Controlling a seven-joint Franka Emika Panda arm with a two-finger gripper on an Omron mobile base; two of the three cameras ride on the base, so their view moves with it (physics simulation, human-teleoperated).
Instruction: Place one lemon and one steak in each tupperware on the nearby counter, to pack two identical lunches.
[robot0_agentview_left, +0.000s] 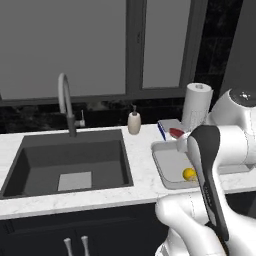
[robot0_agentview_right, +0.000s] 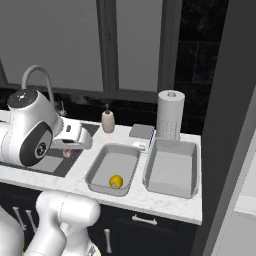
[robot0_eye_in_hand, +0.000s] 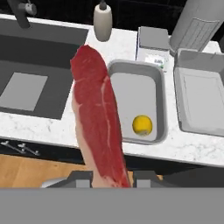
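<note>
Above the counter (robot0_agentview_right: 165, 200), just left of the two tubs, my claw (robot0_eye_in_hand: 111, 178) is clenched on the steak (robot0_eye_in_hand: 97, 118), the long dark-red strip one. From the hand camera its long axis runs straight away from my fingers, far end pointing toward the sink (robot0_eye_in_hand: 39, 65) corner and the soap bottle (robot0_eye_in_hand: 103, 22), with a pale fatty edge down its left side. The end I'm gripping is cut off at the bottom of that shot, so how much sits between the fingers is anyone's guess.

The near tub (robot0_eye_in_hand: 151, 74) holds one lemon (robot0_eye_in_hand: 142, 125) close to its front wall. The second tub (robot0_eye_in_hand: 199, 96) sits just beside it on the right, partly cropped in the hand camera, though the right base camera shows it whole.

From the left base camera my own arm blocks most of the tubs, and I only catch a red bit of steak near the tub's back rim. From the right base camera the steak is just a pinkish blur under my wrist.

White marble-ish top with grey veins, dark cabinets with silver handles (robot0_agentview_right: 145, 220) below. Dark sink with a curved tap (robot0_agentview_left: 65, 100) on the left, a paper towel roll (robot0_agentview_right: 171, 115) and a small grey box (robot0_agentview_right: 141, 132) at the back, a big window (robot0_agentview_left: 100, 45) behind, black backsplash.
</note>
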